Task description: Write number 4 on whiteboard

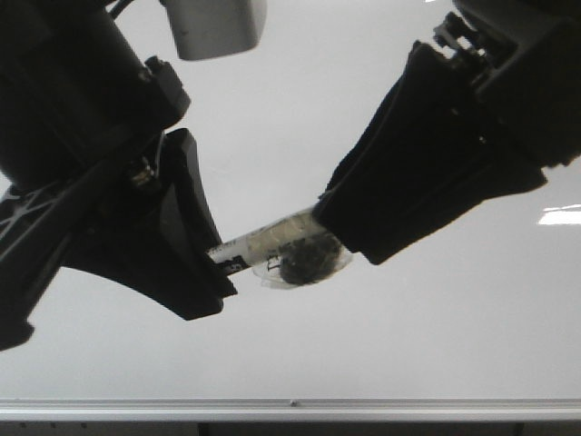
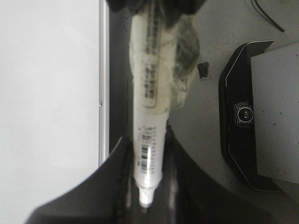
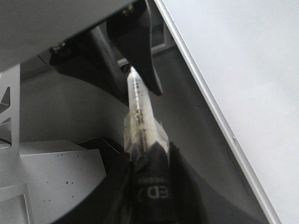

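left claw (image 1: 213,272): closest to my camera, clamped on one end of the marker (image 1: 272,243). In its wrist view the barrel runs between both fingers, bare end poking through.
right claw (image 1: 340,227): clenched on the marker's other end, so both arms have the same pen, strung between them in the air.
tape: looks like clear wrap bunched round the barrel, with a dark blob under it. Can't tell what the blob is, maybe the cap.
whiteboard (image 1: 300,118): behind everything, metal rail (image 1: 290,405) along the bottom. The counter isn't in view for me.
4: not there. Every bit of board I can see is blank, just a glare patch off to the right.
my read: either a handover or pulling the cap, writing hasn't started.
what could go wrong: if both keep squeezing and pull off-axis, the pen twists in whichever grip is weaker and ends up crooked for writing. If one lets go before the other has it properly, it drops. That loose wrap could snag or slip too.
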`<state>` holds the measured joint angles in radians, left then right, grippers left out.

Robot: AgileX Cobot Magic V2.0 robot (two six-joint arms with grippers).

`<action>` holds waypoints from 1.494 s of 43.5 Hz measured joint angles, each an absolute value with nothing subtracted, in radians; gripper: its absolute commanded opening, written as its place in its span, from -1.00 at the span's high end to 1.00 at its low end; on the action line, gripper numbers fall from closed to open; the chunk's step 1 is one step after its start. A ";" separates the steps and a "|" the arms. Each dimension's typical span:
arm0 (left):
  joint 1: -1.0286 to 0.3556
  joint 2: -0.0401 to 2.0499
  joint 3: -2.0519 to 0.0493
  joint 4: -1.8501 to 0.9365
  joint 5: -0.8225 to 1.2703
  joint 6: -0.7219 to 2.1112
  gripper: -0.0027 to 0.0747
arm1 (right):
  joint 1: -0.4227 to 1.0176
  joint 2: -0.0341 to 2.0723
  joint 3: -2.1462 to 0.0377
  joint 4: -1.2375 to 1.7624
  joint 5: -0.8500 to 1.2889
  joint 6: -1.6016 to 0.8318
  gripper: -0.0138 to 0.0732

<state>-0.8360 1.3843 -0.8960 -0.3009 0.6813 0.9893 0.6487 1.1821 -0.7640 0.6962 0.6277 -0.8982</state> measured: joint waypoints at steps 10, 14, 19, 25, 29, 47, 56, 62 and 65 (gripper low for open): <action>-0.836 1.384 -0.896 -0.316 0.669 0.991 0.00 | 0.649 1.182 -0.764 0.696 0.642 -0.901 0.83; -0.836 1.384 -0.896 -0.354 0.627 0.985 -0.64 | 0.649 1.182 -0.764 0.690 0.658 -0.901 0.83; -0.837 1.384 -0.896 -0.366 0.583 0.980 -0.86 | 0.640 1.182 -0.764 0.682 0.684 -0.901 0.83; -0.837 1.384 -0.896 -0.378 0.569 0.977 -0.74 | 0.555 1.163 -0.764 0.669 0.715 -0.885 0.83; -0.837 1.384 -0.896 -0.380 0.569 0.977 -0.66 | 0.456 1.118 -0.764 0.664 0.714 -0.868 0.83; -0.837 1.384 -0.896 -0.386 0.575 0.976 0.90 | 0.121 0.974 -0.764 0.662 0.637 -0.791 0.83; -0.837 1.384 -0.896 -0.386 0.579 0.974 0.98 | 0.121 0.977 -0.769 0.699 0.558 -0.788 0.83; -0.837 1.384 -0.896 -0.386 0.579 0.974 0.98 | 0.121 1.051 -0.838 0.724 0.522 -0.788 0.83; -0.837 1.384 -0.896 -0.386 0.581 0.974 0.98 | 0.121 1.116 -0.892 0.726 0.510 -0.788 0.83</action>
